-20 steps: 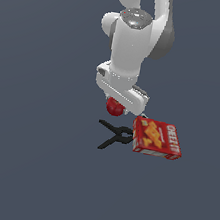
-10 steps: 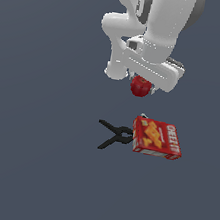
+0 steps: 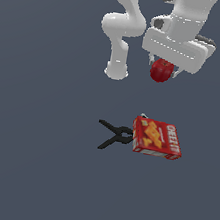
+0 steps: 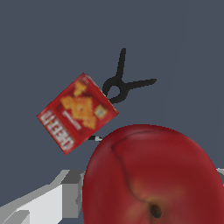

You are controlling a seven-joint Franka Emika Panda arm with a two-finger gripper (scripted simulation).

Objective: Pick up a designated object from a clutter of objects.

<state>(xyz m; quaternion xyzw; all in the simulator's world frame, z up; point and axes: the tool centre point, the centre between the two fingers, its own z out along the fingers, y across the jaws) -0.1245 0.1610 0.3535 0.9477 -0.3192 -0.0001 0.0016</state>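
The designated object, a small glossy red round fruit (image 3: 160, 70), hangs high above the floor, held under the white hand by my gripper (image 3: 161, 72), which is shut on it. In the wrist view the fruit (image 4: 151, 175) fills the foreground, its dimple facing the camera, with a pale finger (image 4: 48, 201) beside it. Far below lie the rest of the clutter of objects: a red-orange cracker box (image 3: 157, 138) flat on the floor and a black spring clamp (image 3: 113, 133) touching its edge on the exterior view's left.
The arm's white base (image 3: 116, 71) stands behind, to the exterior view's left of the hand. The floor is a plain dark grey surface (image 3: 32, 160). The cracker box (image 4: 77, 112) and the clamp (image 4: 124, 85) also show in the wrist view.
The gripper has risen with the red fruit in it and shifted toward the exterior view's right. The box and clamp have stayed in place.
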